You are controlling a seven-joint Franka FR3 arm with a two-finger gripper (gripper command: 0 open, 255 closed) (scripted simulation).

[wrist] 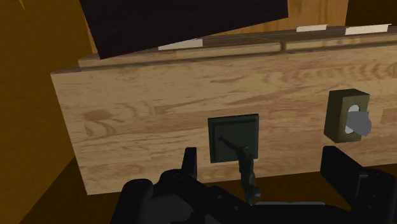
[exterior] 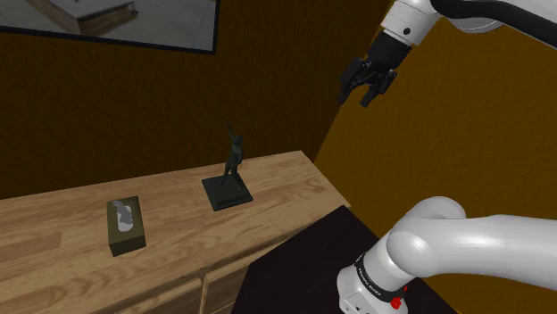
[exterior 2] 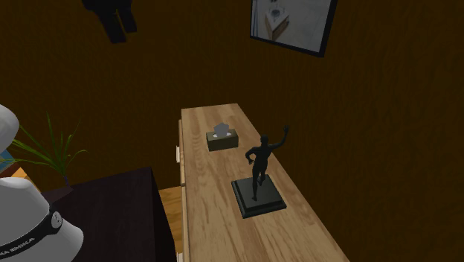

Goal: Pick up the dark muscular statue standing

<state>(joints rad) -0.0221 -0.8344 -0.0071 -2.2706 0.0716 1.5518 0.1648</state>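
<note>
We see our pincer hanging wide open, high above the wooden surface. The dark statue stands upright there on its square base, a tissue box near it. Brown walls rise behind; the second exterior view gives us a green plant.

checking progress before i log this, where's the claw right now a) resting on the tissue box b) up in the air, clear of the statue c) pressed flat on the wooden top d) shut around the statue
b: in the shoulder view the claw hangs open high above the wooden top, touching nothing, while the dark statue stands upright on its square base, ungrasped.
</note>
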